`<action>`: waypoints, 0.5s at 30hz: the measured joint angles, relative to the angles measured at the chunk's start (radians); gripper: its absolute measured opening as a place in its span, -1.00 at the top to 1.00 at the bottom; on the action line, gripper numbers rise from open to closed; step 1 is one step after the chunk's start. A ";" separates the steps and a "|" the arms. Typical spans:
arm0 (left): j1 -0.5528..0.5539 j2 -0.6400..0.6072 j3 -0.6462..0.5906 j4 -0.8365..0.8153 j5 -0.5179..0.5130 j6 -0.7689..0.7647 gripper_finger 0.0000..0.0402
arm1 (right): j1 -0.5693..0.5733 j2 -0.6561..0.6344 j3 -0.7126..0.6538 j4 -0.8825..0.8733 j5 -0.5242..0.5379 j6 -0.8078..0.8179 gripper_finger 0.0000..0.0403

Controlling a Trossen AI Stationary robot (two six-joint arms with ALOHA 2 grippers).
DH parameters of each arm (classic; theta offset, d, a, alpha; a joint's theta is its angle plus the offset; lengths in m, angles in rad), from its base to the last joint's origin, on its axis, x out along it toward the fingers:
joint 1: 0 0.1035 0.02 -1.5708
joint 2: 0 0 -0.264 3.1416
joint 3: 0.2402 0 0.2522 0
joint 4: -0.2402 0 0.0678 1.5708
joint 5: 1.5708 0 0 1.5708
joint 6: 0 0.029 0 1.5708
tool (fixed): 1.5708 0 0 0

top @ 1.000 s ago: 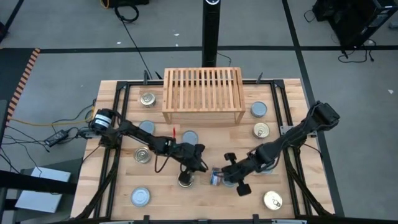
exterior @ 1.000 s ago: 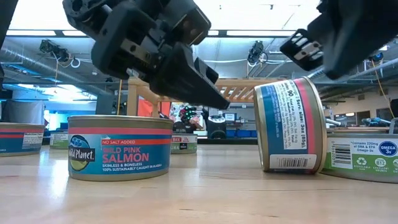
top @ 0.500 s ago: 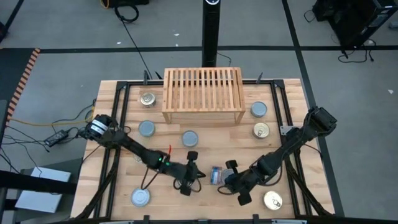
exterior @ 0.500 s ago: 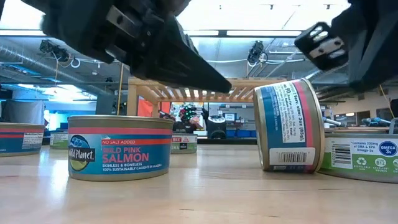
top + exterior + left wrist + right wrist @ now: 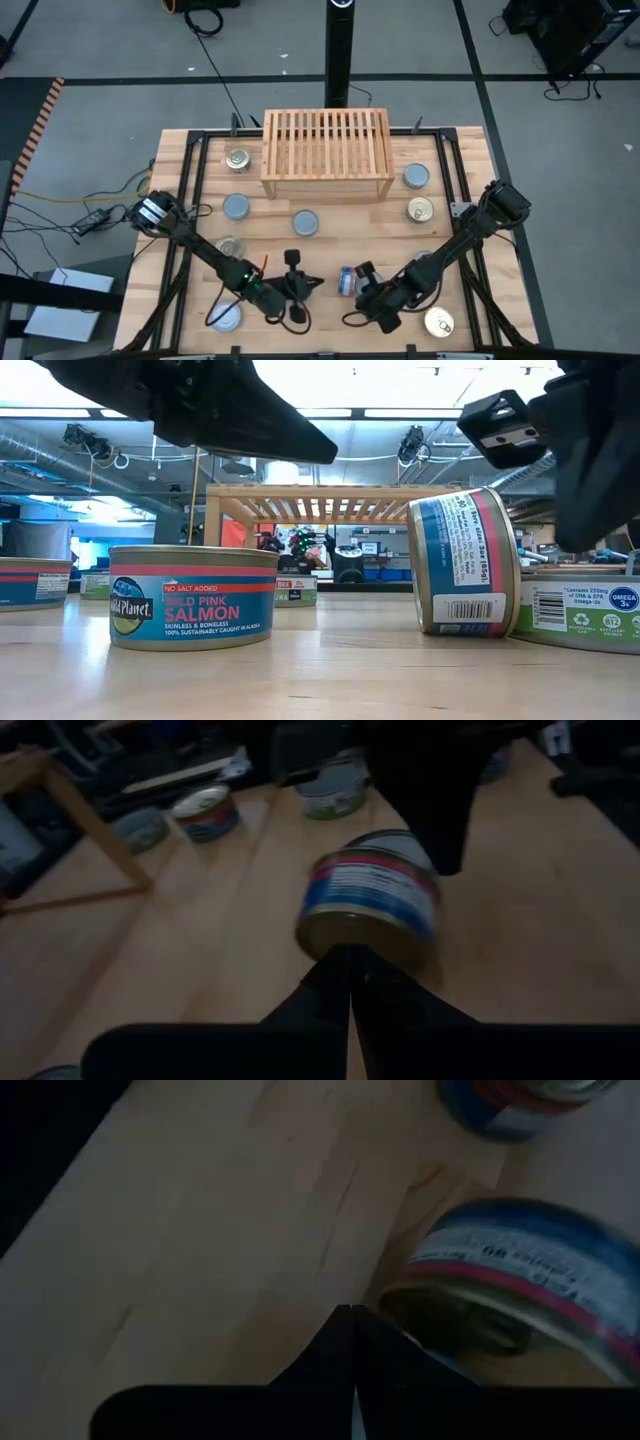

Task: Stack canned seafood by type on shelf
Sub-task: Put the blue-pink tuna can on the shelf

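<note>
**Tipped tin lies between two closed grippers at the table's near edge**

Tins sit scattered over the wooden table (image 5: 470, 150), none on the rack. One blue-and-red tin (image 5: 346, 282) lies on its side at the near middle of the table; in the low view it rests on its curved side, label and barcode facing the camera (image 5: 465, 562). The left wrist view shows it just ahead of that arm's fingertips (image 5: 370, 900), and the right wrist view shows it close ahead of that arm's own (image 5: 525, 1285).

The left gripper (image 5: 296, 288) hangs near the tin's left side, fingers pressed together to a single point and holding nothing. The right gripper (image 5: 362, 290) is just beside the tin on its right, fingers likewise pressed together and empty (whether it touches the tin I cannot tell).

A salmon tin (image 5: 193, 596) stands upright in the low view's foreground. Farther off, silver-lidded tins rest at (image 5: 237, 207), (image 5: 306, 222), (image 5: 417, 177) and (image 5: 226, 317). Gold-lidded ones sit at (image 5: 238, 159), (image 5: 421, 210) and (image 5: 439, 321).

The shelf (image 5: 326, 153), a slatted light-wood rack, stands at the table's far middle, well apart from both grippers, with its top bare.
</note>
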State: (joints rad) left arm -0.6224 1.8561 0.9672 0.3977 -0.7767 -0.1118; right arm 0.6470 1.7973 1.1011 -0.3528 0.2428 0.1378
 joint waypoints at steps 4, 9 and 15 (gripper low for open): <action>0.000 0.000 0.000 0.001 -0.013 -0.004 0.91 | -0.010 0.000 0.001 0.006 0.027 -0.009 0.95; 0.000 0.000 0.000 0.005 -0.009 -0.009 0.91 | -0.026 0.000 0.001 0.036 0.050 -0.027 0.95; 0.000 0.000 0.000 0.008 -0.006 -0.021 0.91 | -0.044 0.000 0.001 0.080 0.082 -0.033 0.95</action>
State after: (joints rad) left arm -0.6228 1.8561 0.9672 0.4057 -0.7826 -0.1323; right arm 0.6031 1.7977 1.1019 -0.2728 0.3248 0.1052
